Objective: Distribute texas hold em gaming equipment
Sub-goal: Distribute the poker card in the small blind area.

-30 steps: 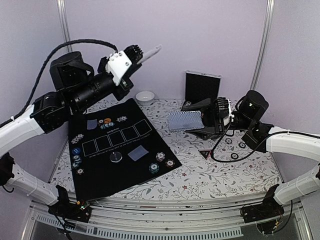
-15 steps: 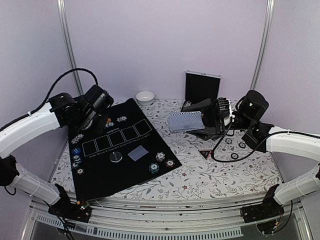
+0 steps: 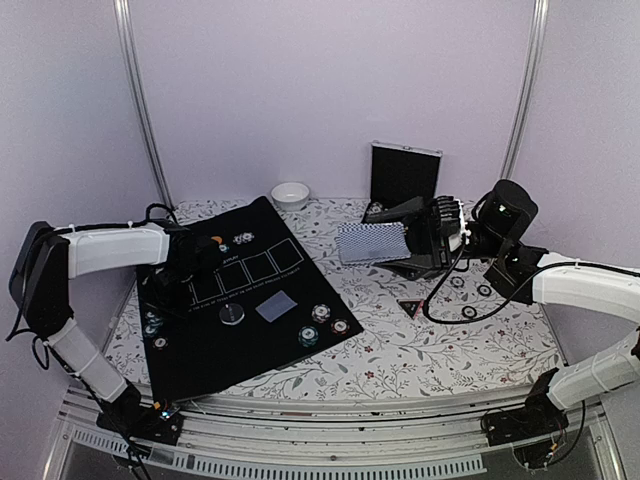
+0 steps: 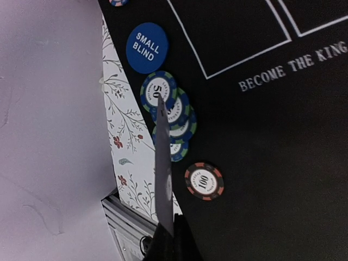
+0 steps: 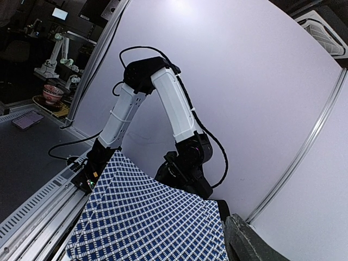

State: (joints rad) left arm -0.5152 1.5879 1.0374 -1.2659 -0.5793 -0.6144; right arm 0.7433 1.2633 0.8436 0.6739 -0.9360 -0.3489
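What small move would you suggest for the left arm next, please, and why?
Probably lower the left gripper slightly toward bare black mat and open it, laying the card flat. The jaws are shut on the card, seen edge-on across the blue-green chips beside the small blind button, so releasing right here might land it on them.

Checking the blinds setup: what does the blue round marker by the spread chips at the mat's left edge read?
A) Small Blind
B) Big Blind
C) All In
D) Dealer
A: the left wrist view shows SMALL BLIND printed on the blue round marker, beside the overlapping blue-green chips.
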